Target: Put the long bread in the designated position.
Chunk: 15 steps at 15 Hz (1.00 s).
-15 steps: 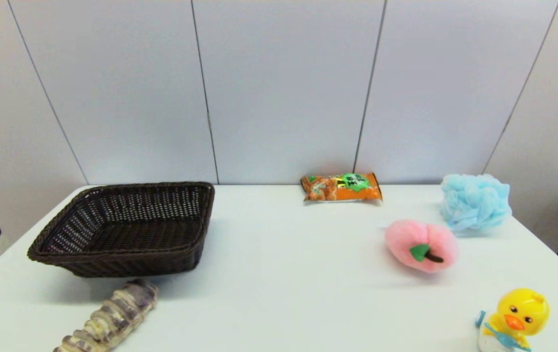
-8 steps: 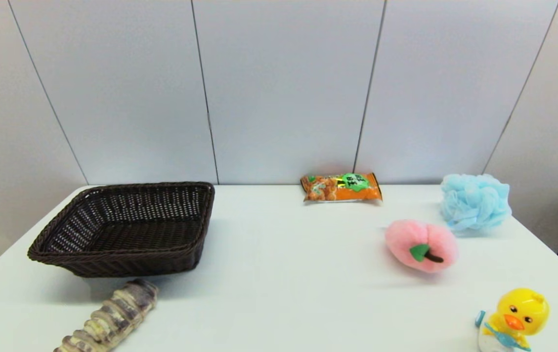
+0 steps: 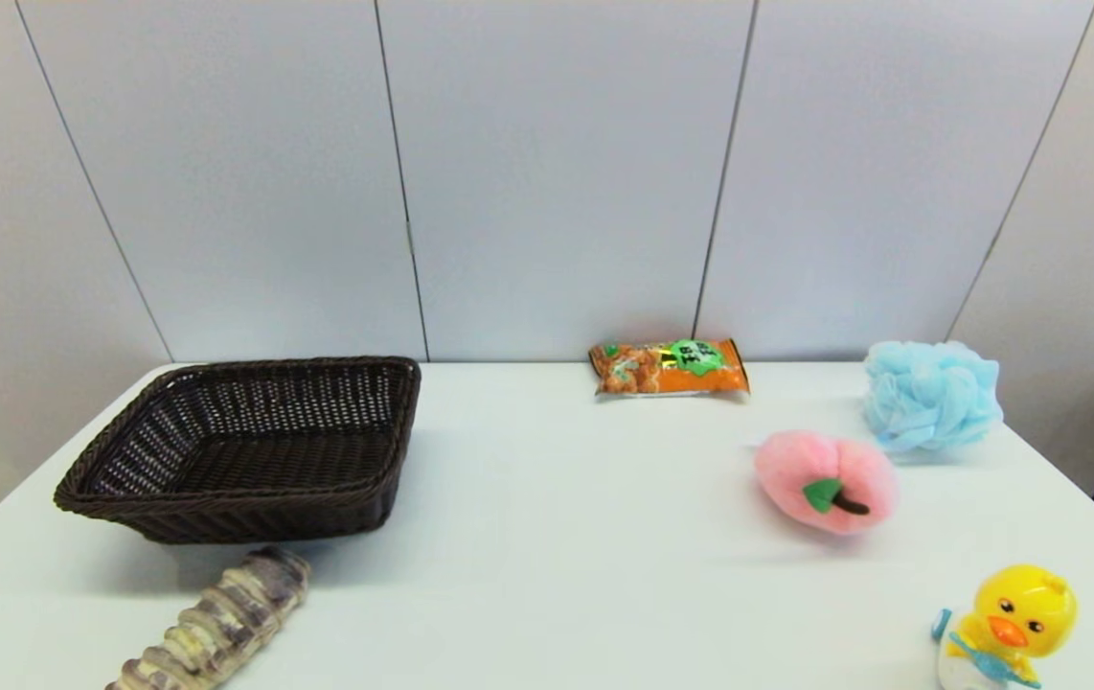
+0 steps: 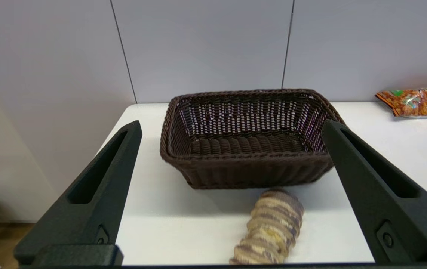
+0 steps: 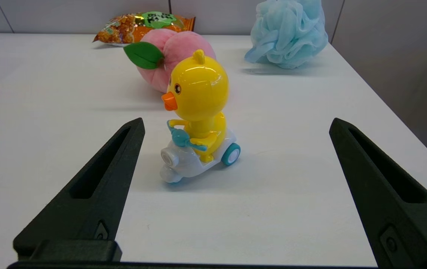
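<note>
The long bread (image 3: 216, 618), a ridged beige loaf with brown-grey stripes, lies on the table at the front left, just before the dark wicker basket (image 3: 250, 513). Neither arm shows in the head view. In the left wrist view my left gripper (image 4: 231, 122) is open, held back from the table's near edge, with the long bread (image 4: 271, 228) low between its fingers and the empty basket (image 4: 251, 172) beyond. My right gripper (image 5: 236, 119) is open at the front right, nothing held.
An orange snack packet (image 3: 670, 367) lies at the back wall. A blue bath pouf (image 3: 932, 396) and a pink plush peach (image 3: 825, 481) sit at the right. A yellow duck toy on a scooter (image 3: 1007, 628) stands at the front right, before the right gripper.
A dark part of the left arm at the head view's left edge has slipped out of sight. The bread, basket and other things have not moved.
</note>
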Motion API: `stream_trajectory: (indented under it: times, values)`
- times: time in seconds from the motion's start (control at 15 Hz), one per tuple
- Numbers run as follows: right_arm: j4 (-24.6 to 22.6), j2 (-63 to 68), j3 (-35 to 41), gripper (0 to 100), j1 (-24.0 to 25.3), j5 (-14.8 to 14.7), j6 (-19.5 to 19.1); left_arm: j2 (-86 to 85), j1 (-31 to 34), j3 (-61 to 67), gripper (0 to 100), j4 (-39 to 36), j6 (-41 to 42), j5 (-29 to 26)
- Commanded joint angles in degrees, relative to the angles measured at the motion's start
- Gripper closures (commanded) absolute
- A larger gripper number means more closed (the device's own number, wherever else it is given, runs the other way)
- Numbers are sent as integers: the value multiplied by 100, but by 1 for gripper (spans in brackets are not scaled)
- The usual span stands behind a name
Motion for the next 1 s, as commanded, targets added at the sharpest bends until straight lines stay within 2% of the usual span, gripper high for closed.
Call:
stream_trajectory:
  times: [0.07, 0.4, 0.53, 0.87, 1.0]
  values:
    - [0, 0, 0, 0, 1, 2, 7, -1339, -53, 975, 0, 0, 23, -332]
    - [0, 0, 0, 0, 1, 2, -2, -2050, -53, 2285, 0, -238, 392, -359]
    - [0, 0, 0, 0, 1, 2, -2, -2050, -53, 2285, 0, 272, 366, -394]
    - [0, 0, 0, 0, 1, 2, -2, -2050, -62, 2285, 0, 263, -56, -359]
    - [0, 0, 0, 0, 1, 2, -2, -2050, -62, 2285, 0, 255, -276, -165]
